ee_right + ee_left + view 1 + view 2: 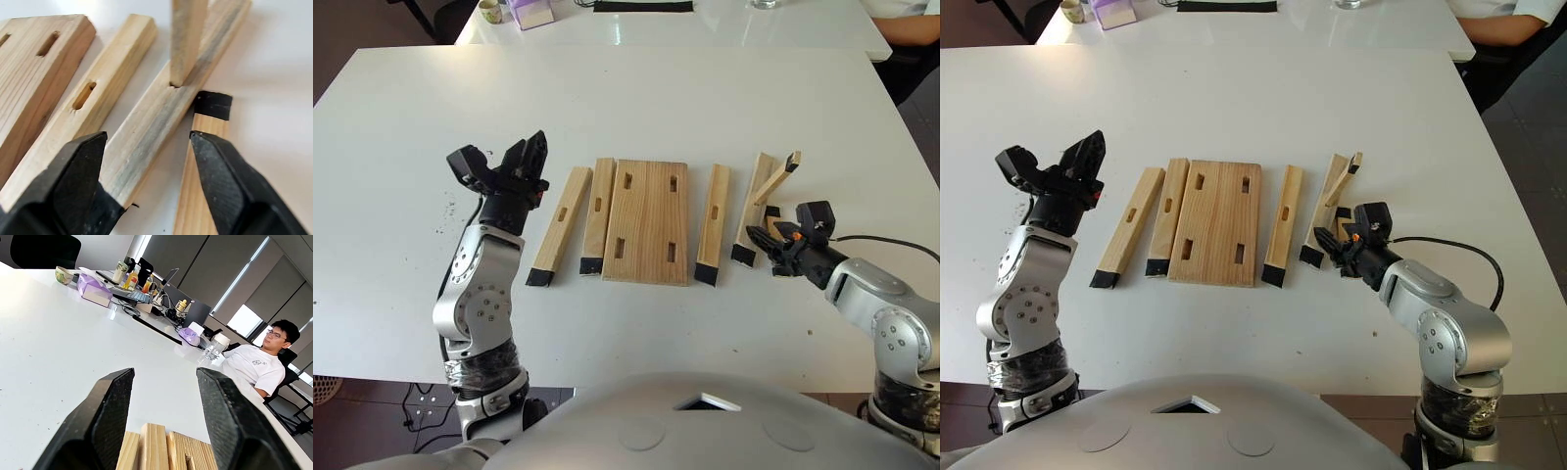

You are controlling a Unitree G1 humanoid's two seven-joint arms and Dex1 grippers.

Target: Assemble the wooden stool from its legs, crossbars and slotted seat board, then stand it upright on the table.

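White table (705,108), parts laid in a row across its middle.

Seat board (646,220) lies flat at centre, four slots showing.

Left of the board are two legs side by side, black-capped ends toward the robot. The outer leg (560,226) is set slightly askew. The inner leg (598,215) is close against the board's edge.

Third leg (713,223) lies just right of the board, apart from it. Fourth leg (749,211) lies farther right.

Crossbar (776,178) is plugged into the fourth leg's slot and slants up off the table.

Short piece (203,196) with a black end lies just beside the fourth leg.

Left gripper (504,159) is raised above the table, just left of the outer leg. Its fingers are spread wide, holding nothing.

Right gripper (781,245) sits low over the near ends of the fourth leg and the short piece. Its fingers are apart, gripping no wood.
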